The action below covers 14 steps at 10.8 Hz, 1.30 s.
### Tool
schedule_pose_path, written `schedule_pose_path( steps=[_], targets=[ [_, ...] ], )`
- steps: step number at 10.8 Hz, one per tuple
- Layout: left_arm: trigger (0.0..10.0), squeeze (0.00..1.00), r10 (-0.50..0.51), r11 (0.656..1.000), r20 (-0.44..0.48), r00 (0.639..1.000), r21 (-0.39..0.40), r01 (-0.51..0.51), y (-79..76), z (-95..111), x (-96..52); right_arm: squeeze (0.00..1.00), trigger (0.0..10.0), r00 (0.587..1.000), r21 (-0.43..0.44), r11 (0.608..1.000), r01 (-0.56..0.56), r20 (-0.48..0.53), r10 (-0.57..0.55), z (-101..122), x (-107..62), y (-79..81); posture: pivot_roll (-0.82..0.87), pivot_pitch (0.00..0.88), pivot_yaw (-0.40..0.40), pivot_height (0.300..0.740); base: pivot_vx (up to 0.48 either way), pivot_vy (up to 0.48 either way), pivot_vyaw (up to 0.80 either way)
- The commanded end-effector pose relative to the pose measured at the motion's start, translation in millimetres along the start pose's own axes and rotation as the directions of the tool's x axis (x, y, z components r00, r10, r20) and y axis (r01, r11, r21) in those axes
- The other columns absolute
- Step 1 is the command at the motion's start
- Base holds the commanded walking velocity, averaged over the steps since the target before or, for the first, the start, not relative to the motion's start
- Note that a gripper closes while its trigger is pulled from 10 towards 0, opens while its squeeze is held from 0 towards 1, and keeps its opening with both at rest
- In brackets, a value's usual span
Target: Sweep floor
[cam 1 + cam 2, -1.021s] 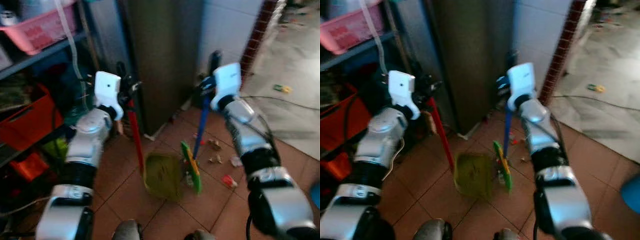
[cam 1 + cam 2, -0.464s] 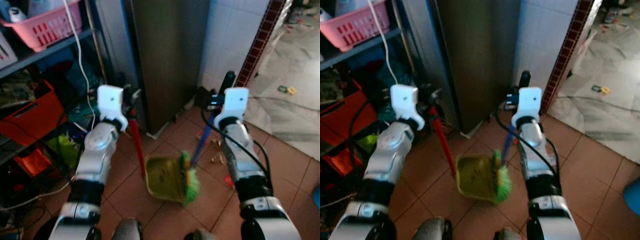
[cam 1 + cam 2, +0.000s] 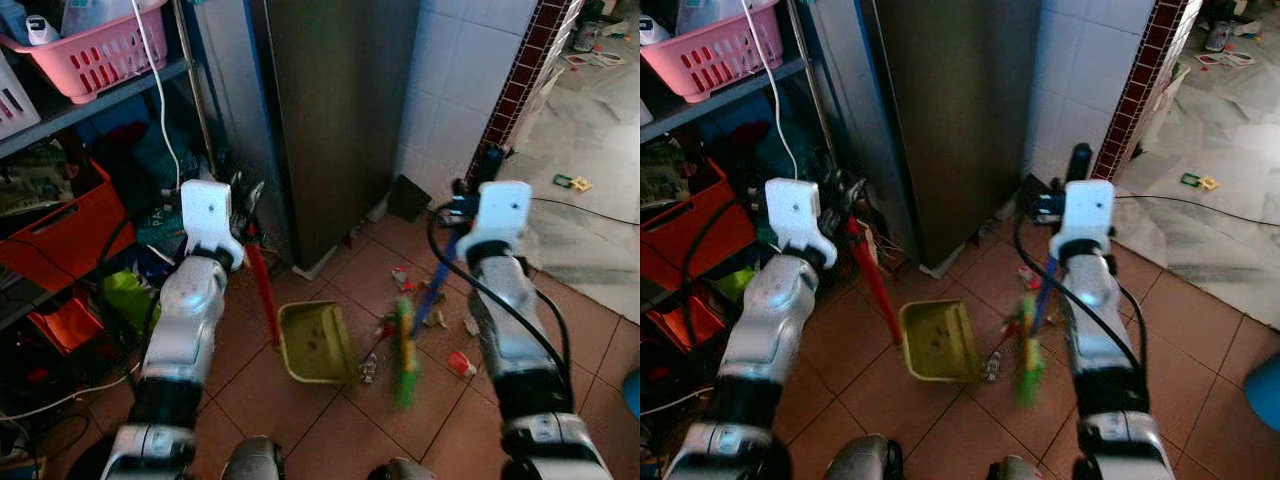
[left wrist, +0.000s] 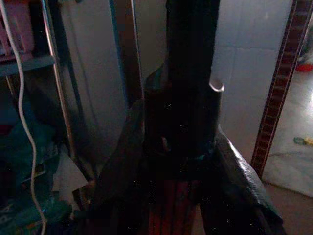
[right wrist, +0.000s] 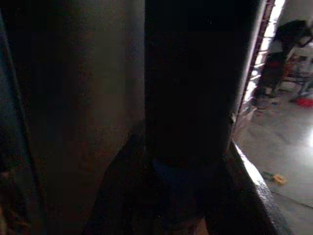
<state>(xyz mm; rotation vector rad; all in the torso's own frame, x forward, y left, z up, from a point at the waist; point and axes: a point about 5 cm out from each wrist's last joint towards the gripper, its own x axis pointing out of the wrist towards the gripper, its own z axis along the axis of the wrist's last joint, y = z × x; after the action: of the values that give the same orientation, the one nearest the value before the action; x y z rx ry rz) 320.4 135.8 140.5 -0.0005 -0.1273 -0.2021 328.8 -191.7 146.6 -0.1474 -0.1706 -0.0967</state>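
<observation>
Two tools are in play on the tiled floor [image 3: 300,420]. Nearest, at about 3 o'clock of the dustpan [image 3: 315,342], the green broom head [image 3: 403,350] hangs blurred, just off the pan's open mouth. That fits a stroke meant to drag the scraps [image 3: 430,300] lying at 2 o'clock of the pan toward it. A red bit [image 3: 457,363] lies further out at 3 o'clock.

The pan sits flat, its mouth facing the litter, steadied by its red handle [image 3: 262,295]. The left gripper [image 3: 245,205] is clamped round the top of that handle; its wrist camera shows dark fingers [image 4: 244,191] closed on the shaft. The right gripper [image 3: 470,195] is closed round the blue broom handle [image 3: 435,285], tilted so the head shows below and to the left of the grip.

Half a second ago the broom head lay against the pan's right edge; now it has swung out to the right, as if drawing back for another pass. The pan has barely shifted.

Beyond stand a steel cabinet [image 3: 330,110] at 12 o'clock and shelving with a pink basket [image 3: 95,50] at 10 o'clock.
</observation>
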Motion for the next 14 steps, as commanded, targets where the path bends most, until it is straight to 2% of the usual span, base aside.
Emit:
schedule_pose_path(
  steps=[1,3,4,5,6,7,8,9,10,11,12,13,14],
  targets=[
    [10.0,0.0,0.014,0.999,0.075,0.997,0.027,-0.016,2.7,16,-1.3,0.0,10.0,0.998,-0.006,1.0,0.023,0.065,-0.023,15,1.0,-5.6,0.0,0.0,0.052,0.74,0.0,0.0,0.0],
    [10.0,0.0,-0.027,1.0,0.049,0.998,0.016,0.027,-12.3,11,-14.2,0.0,10.0,0.998,0.006,1.0,-0.023,0.057,0.022,19,-0.7,-0.9,0.0,0.035,0.025,0.74,0.0,0.0,0.0],
    [10.0,0.0,-0.052,0.999,0.005,0.999,0.008,0.052,-17.0,-2,-29.2,0.0,10.0,0.997,-0.022,0.997,-0.071,0.03,0.071,9,-7.6,4.2,0.0,0.0,0.026,0.74,0.0,0.0,0.0],
    [10.0,0.0,0.001,1.0,-0.042,0.999,-0.013,-0.002,-11.4,-13,-30.8,0.0,10.0,0.998,-0.001,0.998,-0.056,-0.014,0.056,1,-0.8,4.2,0.02,0.0,0.032,0.74,0.0,0.0,0.0],
    [10.0,0.0,-0.003,1.0,-0.004,1.0,0.009,0.003,-12.8,-3,-22.8,0.0,10.0,0.998,-0.014,0.998,-0.053,0.016,0.054,9,9.5,4.0,0.03,0.014,0.029,0.74,0.0,0.0,0.0],
    [10.0,0.0,-0.002,1.0,0.064,0.998,-0.001,0.002,-15.1,20,-9.3,0.0,10.0,0.997,-0.026,0.999,-0.037,0.065,0.038,25,21.8,1.9,0.04,0.003,0.011,0.74,0.0,0.0,0.0],
    [10.0,0.0,0.035,0.999,0.096,0.995,-0.035,-0.032,-11.4,33,0.6,0.0,10.0,0.997,-0.005,1.0,-0.014,0.074,0.014,32,29.8,-0.9,0.02,0.0,0.007,0.74,0.0,0.0,0.0],
    [10.0,0.0,0.048,0.999,0.082,0.995,0.003,-0.049,-10.5,20,-0.2,0.0,10.0,0.999,-0.023,1.0,0.009,0.033,-0.008,15,23.8,-1.3,0.03,0.0,-0.011,0.74,0.0,0.0,0.0],
    [10.0,0.0,0.059,0.998,0.104,0.993,0.003,-0.059,-10.6,28,3.3,0.0,10.0,0.999,0.011,1.0,0.006,0.034,-0.006,18,23.4,-0.2,0.03,0.0,-0.023,0.74,0.0,0.0,0.0],
    [10.0,0.0,0.053,0.998,0.111,0.992,0.015,-0.055,-10.4,30,4.4,0.0,10.0,0.998,-0.015,1.0,-0.014,0.054,0.015,21,24.5,1.9,0.03,0.0,-0.023,0.74,0.0,0.0,0.0],
    [10.0,0.0,0.115,0.993,0.051,0.992,0.02,-0.116,-5.3,15,-2.2,0.0,10.0,1.0,0.021,1.0,0.013,0.017,-0.013,12,21.0,2.0,0.03,0.0,-0.019,0.74,0.0,0.0,0.0],
    [10.0,0.0,0.106,0.992,0.064,0.992,0.062,-0.11,-5.4,15,-5.9,0.0,10.0,0.999,-0.005,1.0,0.01,0.045,-0.01,15,19.0,0.8,0.04,0.0,-0.019,0.74,0.0,0.0,0.0],
    [10.0,0.0,0.118,0.992,0.05,0.992,0.046,-0.121,-4.2,12,-8.8,0.0,10.0,0.999,0.003,1.0,0.019,0.036,-0.019,13,16.6,-1.3,0.03,0.0,-0.018,0.74,0.0,0.0,0.0]
  ],
)
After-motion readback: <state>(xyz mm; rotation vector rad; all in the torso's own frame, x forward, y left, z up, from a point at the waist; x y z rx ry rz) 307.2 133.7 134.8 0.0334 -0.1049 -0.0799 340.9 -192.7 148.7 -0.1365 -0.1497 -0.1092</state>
